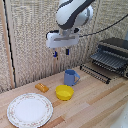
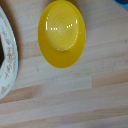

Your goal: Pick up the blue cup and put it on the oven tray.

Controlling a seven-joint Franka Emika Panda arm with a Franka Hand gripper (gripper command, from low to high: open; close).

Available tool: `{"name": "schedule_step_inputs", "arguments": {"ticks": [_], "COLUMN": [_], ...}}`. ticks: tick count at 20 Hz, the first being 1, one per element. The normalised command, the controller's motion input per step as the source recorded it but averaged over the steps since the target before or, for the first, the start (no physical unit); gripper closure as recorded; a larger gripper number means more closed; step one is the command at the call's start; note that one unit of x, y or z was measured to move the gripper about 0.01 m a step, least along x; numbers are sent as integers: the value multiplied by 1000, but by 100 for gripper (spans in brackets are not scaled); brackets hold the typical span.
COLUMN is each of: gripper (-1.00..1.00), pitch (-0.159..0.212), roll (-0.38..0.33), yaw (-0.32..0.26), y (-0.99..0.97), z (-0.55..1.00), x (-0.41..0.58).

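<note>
The blue cup [image 1: 71, 77] stands upright on the wooden table, its handle toward the exterior view's right. In the wrist view only a blue sliver of the cup [image 2: 123, 2] shows at a corner. My gripper [image 1: 61, 53] hangs well above the table, up and slightly to the exterior view's left of the cup. Its fingers are apart and hold nothing. The oven tray [image 1: 96, 72], a dark wire rack, sticks out from the toaster oven [image 1: 114, 52] at the exterior view's right. The wrist view does not show my fingers.
A yellow bowl [image 1: 64, 92] [image 2: 61, 34] sits just in front of the cup. A white patterned plate [image 1: 29, 109] [image 2: 6, 55] lies at the front left. A small orange object [image 1: 42, 87] rests between the plate and the cup. A woven screen backs the table.
</note>
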Motion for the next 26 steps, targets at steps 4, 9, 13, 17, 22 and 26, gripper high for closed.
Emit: {"name": "schedule_step_inputs", "arguments": {"ticks": [4, 9, 13, 17, 22, 26], "gripper": [-100, -100, -100, -100, -100, -100], "pitch": [66, 77, 70, 58, 11, 8], "roll": [39, 46, 37, 15, 0, 0], "yaw": [-46, -34, 0, 12, 9, 52], "y": [-764, -792, -691, -626, -491, -406], "z": [-80, -77, -125, -190, -269, -289], "x": [99, 81, 124, 164, 230, 318]}}
